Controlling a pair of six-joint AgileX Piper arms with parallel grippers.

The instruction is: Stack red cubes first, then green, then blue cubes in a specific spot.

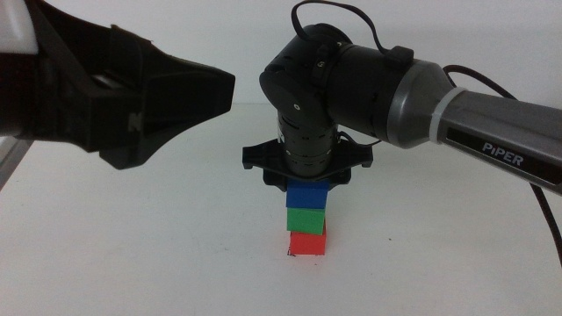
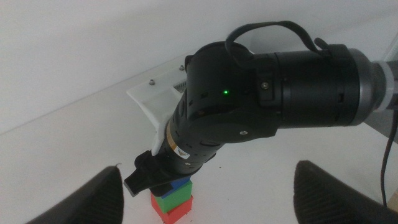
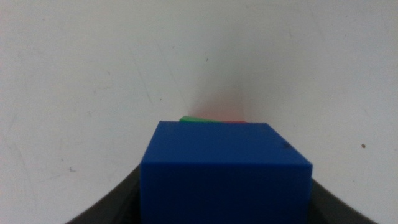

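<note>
While the right gripper (image 1: 307,182) points down at a tilt over the stack, its two dark jaws sit on either side of the blue cube (image 1: 307,194), and the right wrist view shows that cube (image 3: 225,171) filling the space between them, so the gripper appears closed on it; whether the jaws still press the faces cannot be told for certain. Directly under the gripper, the blue cube rests on the green cube (image 1: 306,219), which rests in turn on the red cube (image 1: 307,243), all three touching in one upright column. The cubes are not squarely aligned: the green one sits turned a little against the blue, and the right wrist view shows thin slivers of green (image 3: 194,119) and red (image 3: 233,121) peeking past the blue cube's far edge. At the red cube's foot, beneath the gripper, a small black corner mark (image 1: 290,255) shows on the white table (image 1: 176,263).

Off to the left of the right gripper and raised above the table, the left gripper (image 1: 219,92) hangs well apart from the stack, its jaws spread wide and holding nothing. Its wrist view looks across at the right arm (image 2: 261,112) and the stack below.
</note>
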